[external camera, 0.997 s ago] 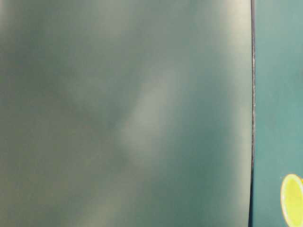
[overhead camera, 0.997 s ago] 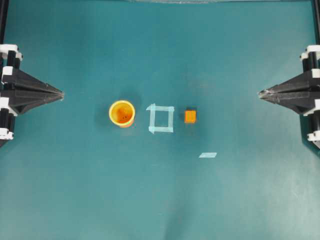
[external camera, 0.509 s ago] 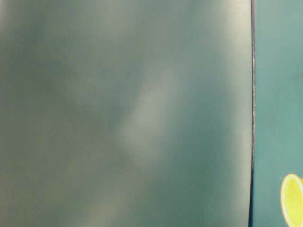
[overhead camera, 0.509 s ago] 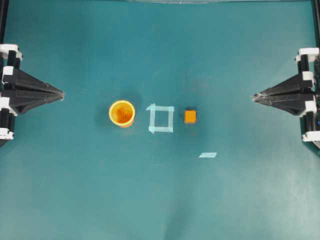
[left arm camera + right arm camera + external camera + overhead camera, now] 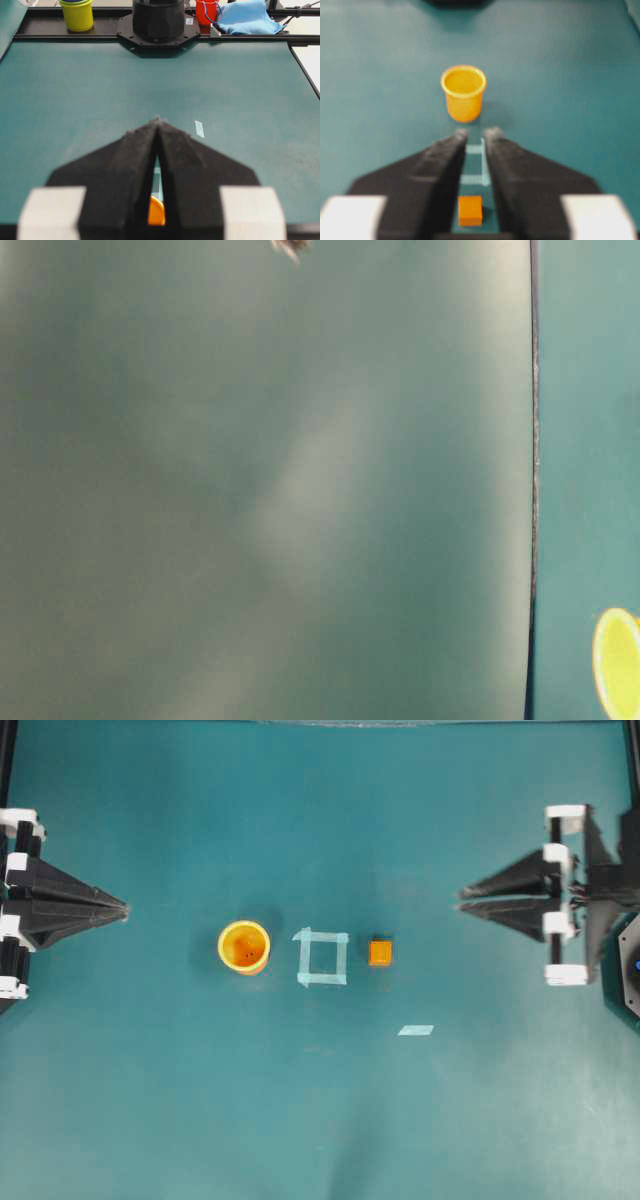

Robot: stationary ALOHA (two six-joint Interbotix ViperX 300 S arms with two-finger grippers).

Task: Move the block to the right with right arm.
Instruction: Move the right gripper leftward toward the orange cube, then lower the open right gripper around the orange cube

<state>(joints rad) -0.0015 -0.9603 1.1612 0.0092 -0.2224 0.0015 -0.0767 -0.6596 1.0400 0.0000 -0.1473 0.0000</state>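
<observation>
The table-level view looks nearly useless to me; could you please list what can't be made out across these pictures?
- Table-level view: a blurred grey-green surface fills most of it; the cup is cut off by the edge; the block is unseen.
- Left wrist view: the left gripper hides part of the tape square and most of the cup.
- Right wrist view: blurred; the right gripper partly covers the tape square.

overhead view is showing even, fairly bright light on the teal table (image 5: 150, 1100), with soft shadows pooling beside the cup (image 5: 244, 947) and the block (image 5: 380, 953). table-level view is reading as almost entirely a defocused grey-green smear with a pale glare streak. right wrist view is coming through soft overall; left wrist view is blurring only its near foreground.
</observation>
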